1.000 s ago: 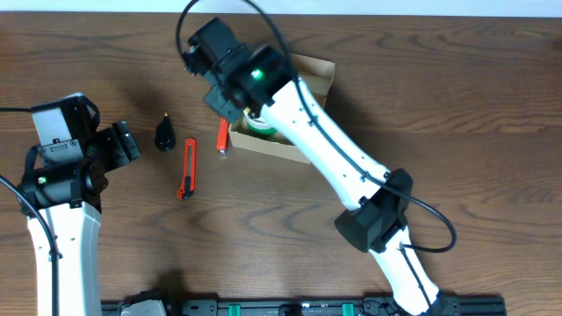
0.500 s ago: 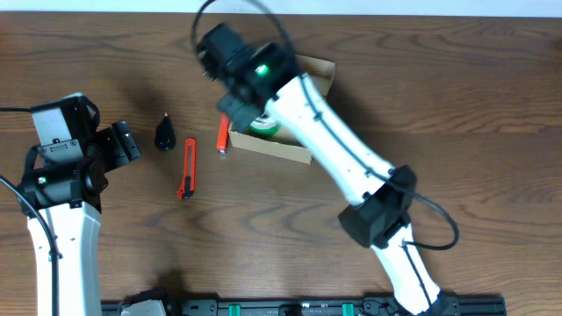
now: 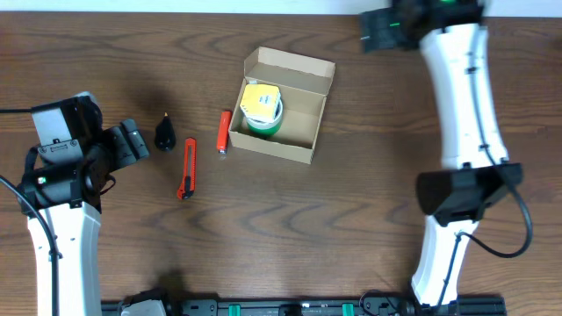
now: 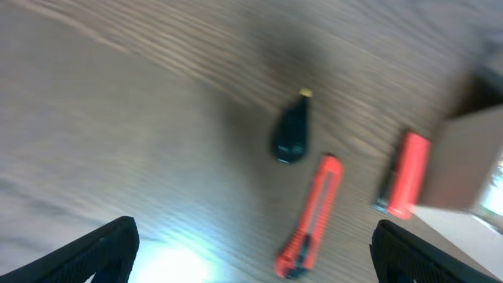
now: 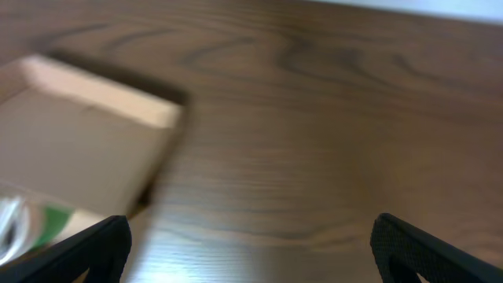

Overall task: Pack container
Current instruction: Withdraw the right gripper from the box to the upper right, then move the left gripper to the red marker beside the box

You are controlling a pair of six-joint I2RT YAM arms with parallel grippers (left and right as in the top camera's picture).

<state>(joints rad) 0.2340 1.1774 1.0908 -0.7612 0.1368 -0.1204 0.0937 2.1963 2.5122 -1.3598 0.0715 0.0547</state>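
The container (image 3: 300, 123) looks light and thin-walled. It is plain tan card that will probably flex or crease under a hard pinch and slide easily on the wood, so the safest hold is likely across one side wall at the rim, or a nudge on the flap to fold it over. It sits open at the far middle of the surface (image 3: 369, 211), turned a little askew, with its hinged flap standing along the far edge. A yellow packet sits on a green-and-white tape roll (image 3: 261, 109) in its left part and the right part is bare. Just beside its left wall lies a short red item (image 3: 223, 132); farther left are an orange box cutter (image 3: 187, 167) and a small black piece (image 3: 164, 133). The left fingers (image 4: 102, 251) hang apart over those loose things, holding nothing, while the right fingers (image 5: 86, 251) are also spread and empty, well off to the box's right.
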